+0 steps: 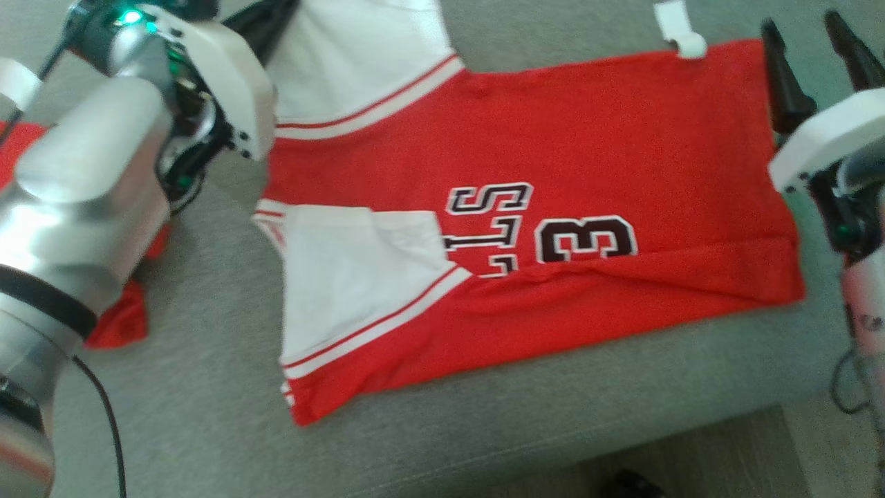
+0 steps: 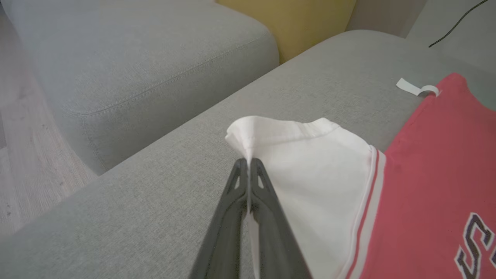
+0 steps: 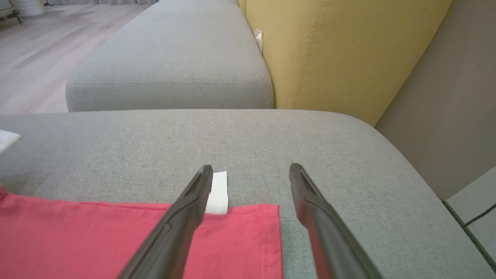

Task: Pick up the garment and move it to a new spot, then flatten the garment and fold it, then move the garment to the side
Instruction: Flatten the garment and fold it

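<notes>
On cushion (image 1: 193, 387), near far edge: left gripper (image 2: 248, 161) pinches white sleeve (image 2: 317, 166) tip, likely for fold; right gripper (image 3: 251, 170) wide, poised over jersey (image 3: 97, 240) hem corner.

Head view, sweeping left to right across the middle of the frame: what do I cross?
left arm → near white sleeve → printed lettering → red hem corner → right gripper

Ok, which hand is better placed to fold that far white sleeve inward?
Left. The left hand is shut on the white fabric sleeve of the red jersey; the right hand hangs open by its hem.
</notes>
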Robot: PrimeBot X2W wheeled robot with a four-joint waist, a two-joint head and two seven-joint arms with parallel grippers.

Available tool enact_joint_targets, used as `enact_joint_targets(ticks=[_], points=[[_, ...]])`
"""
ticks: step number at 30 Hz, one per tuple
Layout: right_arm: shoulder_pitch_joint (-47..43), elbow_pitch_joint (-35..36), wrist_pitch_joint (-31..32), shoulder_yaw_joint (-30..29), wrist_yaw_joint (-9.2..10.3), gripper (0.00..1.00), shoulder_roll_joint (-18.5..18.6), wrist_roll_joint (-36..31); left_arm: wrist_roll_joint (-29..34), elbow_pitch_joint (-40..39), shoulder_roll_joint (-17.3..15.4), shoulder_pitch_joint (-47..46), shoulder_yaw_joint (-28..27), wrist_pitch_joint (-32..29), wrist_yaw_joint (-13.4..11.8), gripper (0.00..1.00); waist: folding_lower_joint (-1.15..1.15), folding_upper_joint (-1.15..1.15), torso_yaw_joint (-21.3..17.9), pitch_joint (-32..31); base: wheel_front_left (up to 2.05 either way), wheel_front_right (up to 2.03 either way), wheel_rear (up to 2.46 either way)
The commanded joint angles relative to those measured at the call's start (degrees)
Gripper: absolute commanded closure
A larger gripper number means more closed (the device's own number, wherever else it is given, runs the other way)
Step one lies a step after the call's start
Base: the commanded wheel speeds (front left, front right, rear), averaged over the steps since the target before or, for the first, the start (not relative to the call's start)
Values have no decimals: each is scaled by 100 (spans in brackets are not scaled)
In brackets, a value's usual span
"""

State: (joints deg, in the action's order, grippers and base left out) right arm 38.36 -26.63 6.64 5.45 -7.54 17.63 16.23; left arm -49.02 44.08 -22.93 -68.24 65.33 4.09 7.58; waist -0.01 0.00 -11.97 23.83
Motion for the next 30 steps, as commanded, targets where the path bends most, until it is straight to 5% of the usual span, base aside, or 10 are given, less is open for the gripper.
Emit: enact_joint_targets(ticks=[1, 12, 28, 29, 30], points=[[116, 99, 60, 76, 5, 0, 178, 12, 37, -143, -137, -165, -164, 111, -9, 100, 1, 0, 278, -185, 0, 0, 0], [516, -1189, 811, 301, 5, 0, 1057, -6, 212, -1311, -97, 250, 65, 428, -237, 100, 1, 0, 1084, -78, 0, 0, 0], [1087, -2485, 1079, 337, 5, 0, 916, -364, 263, -1923, -292, 295, 126, 297, -497, 100, 1, 0, 1142, 192, 0, 0, 0], [1106, -2521, 1067, 355, 5, 55, 904, -350, 261, -1922, -306, 300, 126, 299, -506, 100, 1, 0, 1131, 189, 0, 0, 0], [1129, -2541, 1021, 371, 5, 100, 900, -335, 257, -1912, -321, 305, 122, 302, -516, 100, 1, 0, 1117, 181, 0, 0, 0]])
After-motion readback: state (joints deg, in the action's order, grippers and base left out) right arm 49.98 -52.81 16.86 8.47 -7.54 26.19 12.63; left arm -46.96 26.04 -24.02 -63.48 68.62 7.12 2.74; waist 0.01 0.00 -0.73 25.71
